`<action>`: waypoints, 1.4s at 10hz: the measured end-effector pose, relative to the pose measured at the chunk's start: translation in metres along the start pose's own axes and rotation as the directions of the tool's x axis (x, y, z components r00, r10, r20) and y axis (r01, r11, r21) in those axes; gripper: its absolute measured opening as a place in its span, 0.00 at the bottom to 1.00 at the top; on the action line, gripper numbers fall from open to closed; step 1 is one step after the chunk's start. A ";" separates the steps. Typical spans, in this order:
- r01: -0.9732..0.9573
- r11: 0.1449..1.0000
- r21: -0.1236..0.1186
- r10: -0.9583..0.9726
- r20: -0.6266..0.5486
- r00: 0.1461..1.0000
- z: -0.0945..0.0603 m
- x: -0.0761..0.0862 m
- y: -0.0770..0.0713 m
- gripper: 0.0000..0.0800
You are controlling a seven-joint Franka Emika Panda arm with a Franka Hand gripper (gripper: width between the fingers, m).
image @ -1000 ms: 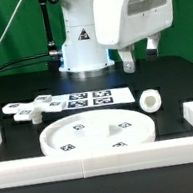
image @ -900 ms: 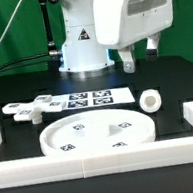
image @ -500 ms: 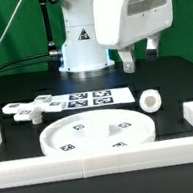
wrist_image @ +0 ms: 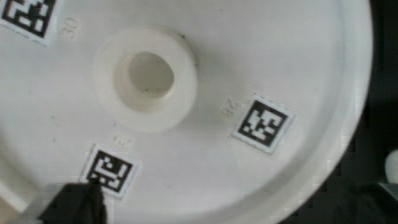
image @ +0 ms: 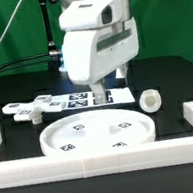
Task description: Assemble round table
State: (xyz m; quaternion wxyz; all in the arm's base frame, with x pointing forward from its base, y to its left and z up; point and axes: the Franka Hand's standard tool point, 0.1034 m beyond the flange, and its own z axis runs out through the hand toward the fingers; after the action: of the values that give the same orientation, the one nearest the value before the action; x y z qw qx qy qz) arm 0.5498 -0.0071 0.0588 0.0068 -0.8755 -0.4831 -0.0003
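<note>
Jaws wide apart and empty, low over the white rimmed round disc [image: 92,142].

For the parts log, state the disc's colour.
Disc: white, with black-white square tags; wrist view shows best.

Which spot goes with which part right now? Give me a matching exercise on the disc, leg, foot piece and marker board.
Things:
1. round disc
2. cylinder leg
3. cross-shaped foot
4. marker board

Places:
A. far on the exterior view's left
B. on the exterior view's right, just off the disc's rim
C. closest to the front rail
D. flat strip behind the disc

Pairs: 1-C, 2-B, 3-A, 4-D.
</note>
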 end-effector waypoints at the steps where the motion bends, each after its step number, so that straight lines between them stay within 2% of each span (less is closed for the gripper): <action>1: 0.016 1.000 0.006 -0.016 0.001 1.000 0.009 -0.002 0.007 0.81; 3: 0.038 0.999 0.011 -0.038 -0.002 0.999 0.022 -0.004 0.021 0.81; 5: 0.041 0.999 0.021 -0.041 -0.001 0.999 0.033 -0.007 0.025 0.81; 9: 0.036 0.999 0.033 -0.036 0.005 0.999 0.040 -0.013 0.022 0.81; 13: 0.034 0.999 0.034 -0.034 0.006 0.999 0.041 -0.014 0.022 0.81; 14: 0.034 0.999 0.034 -0.034 0.006 0.999 0.041 -0.014 0.022 0.66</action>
State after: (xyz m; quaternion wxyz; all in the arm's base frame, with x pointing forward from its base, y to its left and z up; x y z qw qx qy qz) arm 0.5610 -0.0308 0.0176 0.0203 -0.8669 -0.4979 0.0107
